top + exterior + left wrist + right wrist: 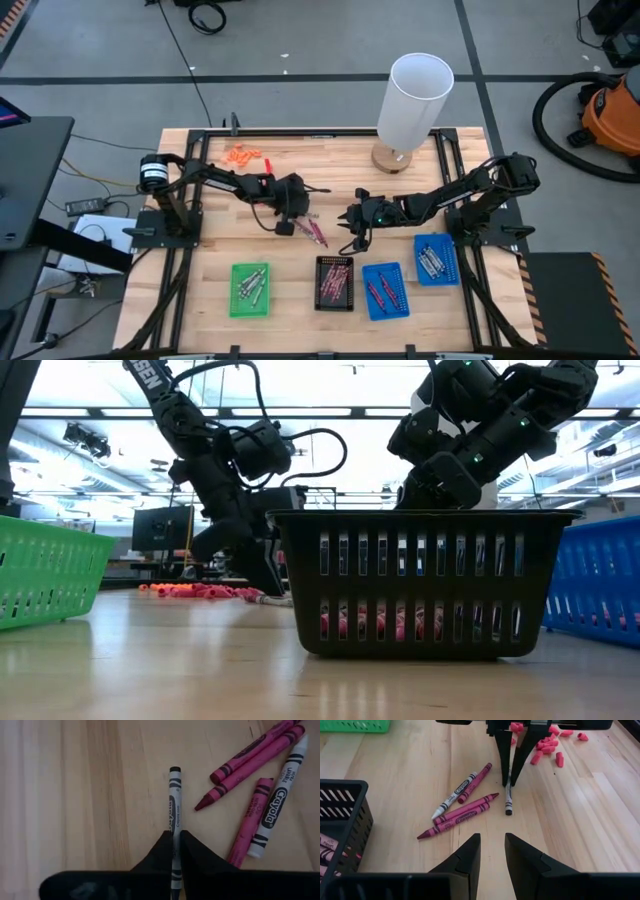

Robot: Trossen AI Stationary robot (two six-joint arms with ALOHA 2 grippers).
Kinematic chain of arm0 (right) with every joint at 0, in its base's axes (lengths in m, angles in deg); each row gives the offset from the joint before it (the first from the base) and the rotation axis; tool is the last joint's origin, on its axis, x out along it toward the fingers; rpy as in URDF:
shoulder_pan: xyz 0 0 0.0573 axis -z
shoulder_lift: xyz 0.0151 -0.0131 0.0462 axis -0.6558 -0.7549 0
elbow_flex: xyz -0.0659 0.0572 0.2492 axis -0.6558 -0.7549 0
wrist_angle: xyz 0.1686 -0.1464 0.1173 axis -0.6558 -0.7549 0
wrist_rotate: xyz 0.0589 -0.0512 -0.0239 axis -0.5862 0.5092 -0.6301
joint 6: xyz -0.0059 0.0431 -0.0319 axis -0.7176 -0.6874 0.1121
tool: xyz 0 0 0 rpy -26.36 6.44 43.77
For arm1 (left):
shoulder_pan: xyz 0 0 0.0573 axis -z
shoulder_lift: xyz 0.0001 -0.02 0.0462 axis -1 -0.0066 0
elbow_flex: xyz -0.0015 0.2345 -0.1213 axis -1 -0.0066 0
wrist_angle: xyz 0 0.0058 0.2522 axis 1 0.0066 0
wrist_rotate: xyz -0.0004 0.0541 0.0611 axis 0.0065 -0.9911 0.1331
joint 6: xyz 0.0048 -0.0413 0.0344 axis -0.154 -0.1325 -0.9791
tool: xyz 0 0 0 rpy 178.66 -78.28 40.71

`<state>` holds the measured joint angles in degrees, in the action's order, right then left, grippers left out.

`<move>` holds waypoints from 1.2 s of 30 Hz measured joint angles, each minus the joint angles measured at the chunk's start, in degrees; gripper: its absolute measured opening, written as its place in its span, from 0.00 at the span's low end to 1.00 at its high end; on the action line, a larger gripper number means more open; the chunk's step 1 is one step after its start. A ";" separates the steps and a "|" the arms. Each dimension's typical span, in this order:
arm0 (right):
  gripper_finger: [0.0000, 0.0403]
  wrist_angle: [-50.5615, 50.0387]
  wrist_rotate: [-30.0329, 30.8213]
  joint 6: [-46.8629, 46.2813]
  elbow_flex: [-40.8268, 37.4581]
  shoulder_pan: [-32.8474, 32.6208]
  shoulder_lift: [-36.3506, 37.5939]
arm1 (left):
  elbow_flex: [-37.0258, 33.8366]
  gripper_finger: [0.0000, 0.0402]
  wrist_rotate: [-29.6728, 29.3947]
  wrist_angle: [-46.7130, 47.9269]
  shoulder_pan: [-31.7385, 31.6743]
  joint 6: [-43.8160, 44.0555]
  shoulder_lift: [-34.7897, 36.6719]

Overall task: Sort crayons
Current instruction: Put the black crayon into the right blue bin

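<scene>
High view: left gripper low over loose crayons mid-desk; right gripper just beside, above the black tray.

Left wrist view: jaws clamped on a grey crayon around its middle; it may pivot or slip on lifting.

Right wrist view: right jaws part-open, empty; collision possible.

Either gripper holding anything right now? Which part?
The left gripper is shut on a grey crayon lying on the table, pinched around its middle. The right gripper holds nothing.
</scene>
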<state>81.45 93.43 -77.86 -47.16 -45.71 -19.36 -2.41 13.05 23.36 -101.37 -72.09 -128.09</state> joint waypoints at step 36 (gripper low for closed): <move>0.24 -1.40 2.97 0.43 0.02 -1.16 2.00 | -0.10 0.04 -12.06 5.26 15.57 16.03 16.26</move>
<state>80.05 96.40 -77.43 -47.14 -46.87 -17.36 -2.51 0.99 28.62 -85.79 -56.06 -111.83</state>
